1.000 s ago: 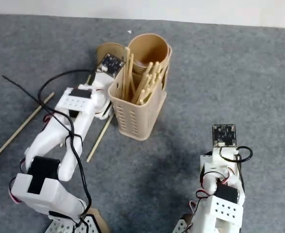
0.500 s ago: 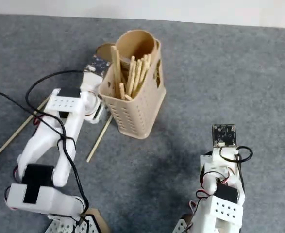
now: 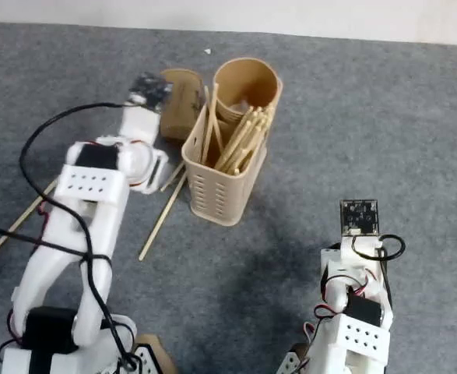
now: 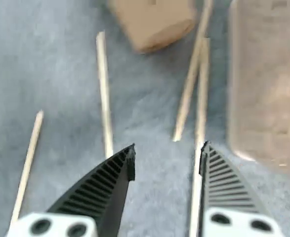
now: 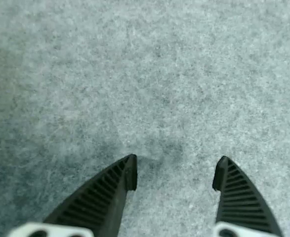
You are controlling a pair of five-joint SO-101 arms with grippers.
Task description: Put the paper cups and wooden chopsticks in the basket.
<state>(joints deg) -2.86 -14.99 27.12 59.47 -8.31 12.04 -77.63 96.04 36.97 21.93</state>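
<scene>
The gray mat [image 3: 384, 117] covers the table. The left arm [image 3: 80, 202] stretches out next to the basket [image 3: 220, 187]. The right arm [image 3: 356, 312] sits at the near edge, well apart from the basket.

The basket stands near the middle of the mat. One cup [image 3: 247, 82] stands inside it, at the far end. A bunch of chopsticks [image 3: 240, 140] leans in the basket, in front of that cup. A second cup [image 3: 180, 101] lies on its side on the mat, just beside the basket.

Loose chopsticks [image 3: 162, 214] lie on the mat by the basket, and one more [image 3: 22, 222] lies farther out, past the left arm.

The left claw [image 4: 167, 158] is wide open and holds nothing. It hangs over the loose chopsticks, with the second cup ahead of it and the basket wall to one side. The right claw [image 5: 174, 173] is open too, with nothing in it, over bare mat.
</scene>
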